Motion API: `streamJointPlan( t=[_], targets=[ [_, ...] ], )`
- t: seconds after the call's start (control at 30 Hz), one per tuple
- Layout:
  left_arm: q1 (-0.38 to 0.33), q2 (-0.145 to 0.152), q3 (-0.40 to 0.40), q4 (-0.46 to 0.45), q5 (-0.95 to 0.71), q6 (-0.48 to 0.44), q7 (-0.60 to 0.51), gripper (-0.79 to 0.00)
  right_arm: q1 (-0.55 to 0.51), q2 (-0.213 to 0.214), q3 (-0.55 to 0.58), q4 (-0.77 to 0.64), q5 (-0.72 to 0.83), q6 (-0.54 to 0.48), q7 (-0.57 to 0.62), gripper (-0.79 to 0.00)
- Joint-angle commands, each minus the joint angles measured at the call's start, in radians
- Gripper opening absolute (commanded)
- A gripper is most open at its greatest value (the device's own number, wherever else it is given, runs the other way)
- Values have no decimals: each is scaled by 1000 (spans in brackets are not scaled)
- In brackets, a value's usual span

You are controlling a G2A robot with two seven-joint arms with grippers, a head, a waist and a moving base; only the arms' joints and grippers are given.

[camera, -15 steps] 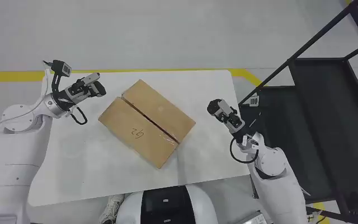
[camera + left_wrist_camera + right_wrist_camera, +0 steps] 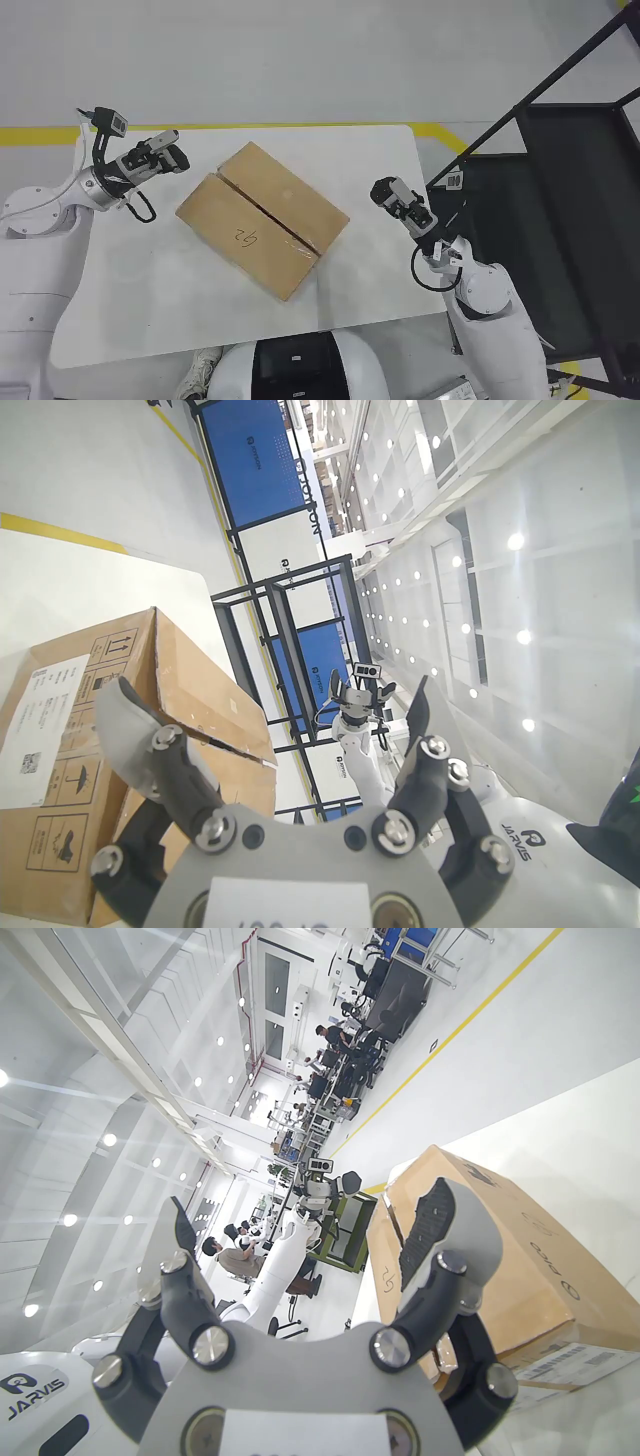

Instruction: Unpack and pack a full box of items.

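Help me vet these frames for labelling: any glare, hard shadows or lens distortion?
Top view: soft, even light; the cardboard box casts barely any shadow on the table. Left wrist view: ceiling lamps blow out to white spots and the ceiling bows, wide-angle. Right wrist view: same bowing, lamps glaring too.

Box [image 2: 262, 219]: no visible chg.

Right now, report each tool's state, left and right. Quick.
Left tool: open, holding nothing, clear of the brown cardboard box.
Right tool: open, holding nothing.
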Motion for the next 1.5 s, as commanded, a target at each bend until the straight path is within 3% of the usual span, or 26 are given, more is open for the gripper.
streamJointPlan(
  t=[0.0,0.13,0.23,0.4,0.57,0.8,1.03,1.23,1.47],
  targets=[
    [2,0,2,-1,7,3,5,0,0,0,0,0,0,0,0,0],
    [-13,-2,26,-11,86,13,19,0,-2,2,-5,15,-44,55,-11,0],
    [-48,1,36,18,191,-50,-17,0,-10,6,-21,22,-86,131,30,0],
    [-116,4,61,110,308,-136,-97,0,-42,18,-35,-12,-93,232,172,0],
    [-173,-4,93,199,356,-206,-93,0,-64,27,-44,-24,-184,290,202,0],
    [-214,-41,172,288,392,-259,64,0,-34,30,-78,11,-228,376,196,0],
    [-257,-78,263,362,410,-261,62,0,5,29,-106,52,-204,452,155,0],
    [-272,-78,276,407,425,-288,-7,0,26,32,-136,74,-220,550,174,0],
    [-246,-61,255,388,403,-312,-76,0,85,26,-176,120,-164,608,150,0]
  ],
)
